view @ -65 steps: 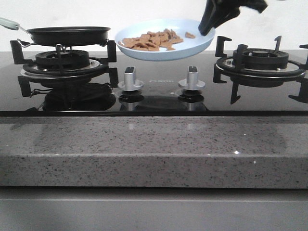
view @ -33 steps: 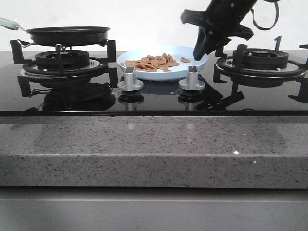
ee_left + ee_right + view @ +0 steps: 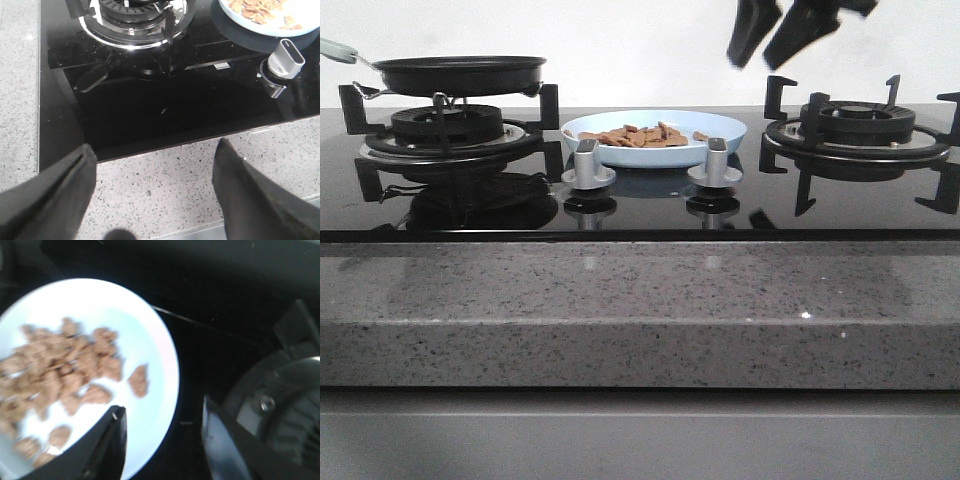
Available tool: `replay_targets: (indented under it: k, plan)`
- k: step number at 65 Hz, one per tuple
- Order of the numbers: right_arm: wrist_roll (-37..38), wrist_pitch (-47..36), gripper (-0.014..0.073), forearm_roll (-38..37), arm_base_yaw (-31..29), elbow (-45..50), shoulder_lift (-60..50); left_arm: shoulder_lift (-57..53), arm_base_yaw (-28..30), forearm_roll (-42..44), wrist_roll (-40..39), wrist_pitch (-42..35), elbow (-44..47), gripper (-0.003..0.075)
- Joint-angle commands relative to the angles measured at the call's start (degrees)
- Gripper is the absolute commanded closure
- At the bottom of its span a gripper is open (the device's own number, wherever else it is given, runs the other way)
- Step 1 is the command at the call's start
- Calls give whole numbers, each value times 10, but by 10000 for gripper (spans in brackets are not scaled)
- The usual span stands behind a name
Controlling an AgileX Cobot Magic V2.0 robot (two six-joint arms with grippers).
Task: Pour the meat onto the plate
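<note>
Now the round pale-blue glossy plate [image 3: 655, 137] is sitting on the black glass hob, holding the reddish-brown meat chunks [image 3: 638, 135]; above the plate, the right gripper [image 3: 782, 35] is hanging spread, empty.

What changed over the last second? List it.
The right claw lowered the plate with the meat onto the cooktop between the burners, let go and rose, open. The frying pan and knobs stayed put.
</note>
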Motion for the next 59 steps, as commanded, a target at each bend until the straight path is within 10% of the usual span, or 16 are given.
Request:
replay_targets:
  k: [1,59]
  plan:
    - [-3,-12,213,3,-4,29,-78,-2,-4,-10,-4,-40,-14,240]
    - [52,-72,213,-102,-5,625,-645,-2,-4,-10,-4,-42,-14,240]
